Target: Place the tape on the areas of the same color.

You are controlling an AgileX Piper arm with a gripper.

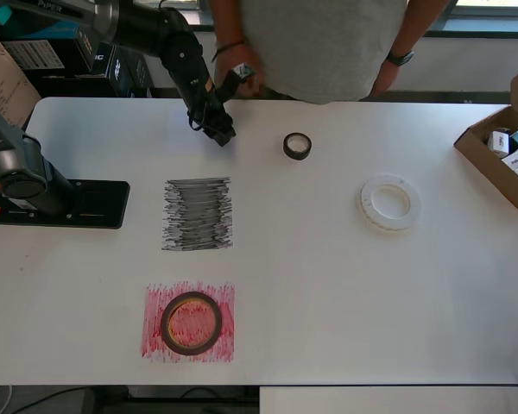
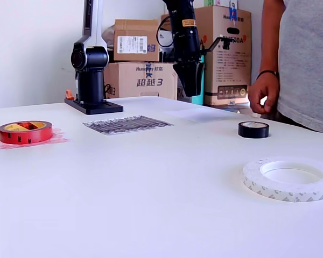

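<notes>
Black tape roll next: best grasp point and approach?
Judging by its pose, come straight down on the small black tape roll. It lies flat on the white table, hole up, clear of the black patch and the white roll. Put one finger in the hole, one outside, and pinch the wall. The gripper is close beside it.

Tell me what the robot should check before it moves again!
1. Red tape on red patch: ok.
2. Black tape on black patch: not ok; it sits on bare table.
3. Black patch free of things: ok.
4. White tape on white table: ok.
5. Gripper empty: cannot tell; it points down, nothing seen in it.
6. Person's hand away from gripper: not ok; very near in the overhead view.
</notes>
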